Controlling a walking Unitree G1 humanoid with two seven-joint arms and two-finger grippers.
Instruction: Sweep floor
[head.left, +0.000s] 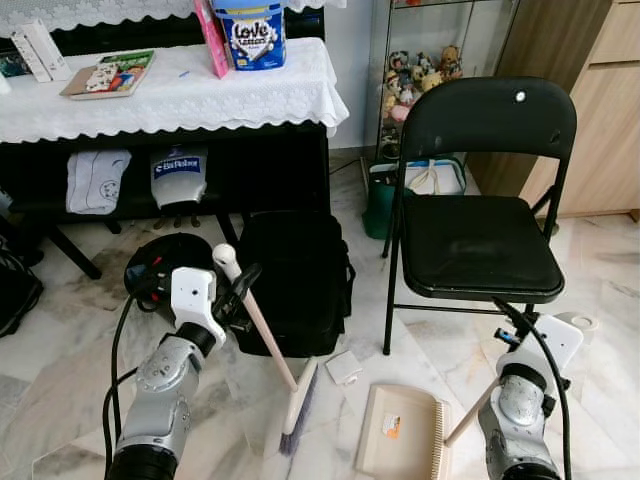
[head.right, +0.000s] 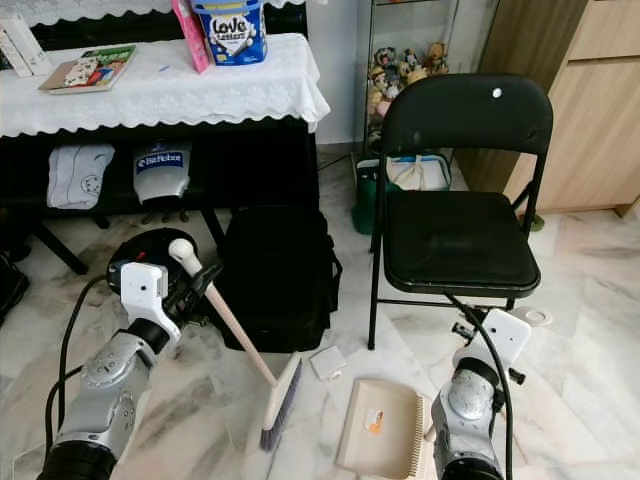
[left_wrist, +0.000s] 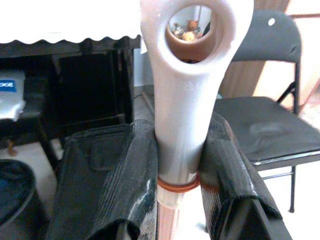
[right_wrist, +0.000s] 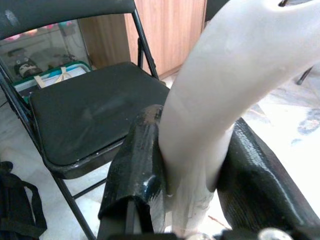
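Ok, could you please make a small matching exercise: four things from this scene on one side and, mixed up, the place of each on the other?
Things:
1. broom
2. dustpan
3. folding chair
4. black bag

Places:
A. on the floor by the cloth-covered table
B. flat on the floor, handle in the right gripper
C. standing before the wooden cabinet
D. handle in the left gripper

Pairs: 1-D, 2-B, 3-C, 4-A

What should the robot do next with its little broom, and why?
Probably sweep the broom rightward, pushing the small white scrap toward the dustpan. The left gripper already grips the broom handle, the right gripper grips the dustpan handle, and the scrap lies on the marble floor between the bristles and the pan.
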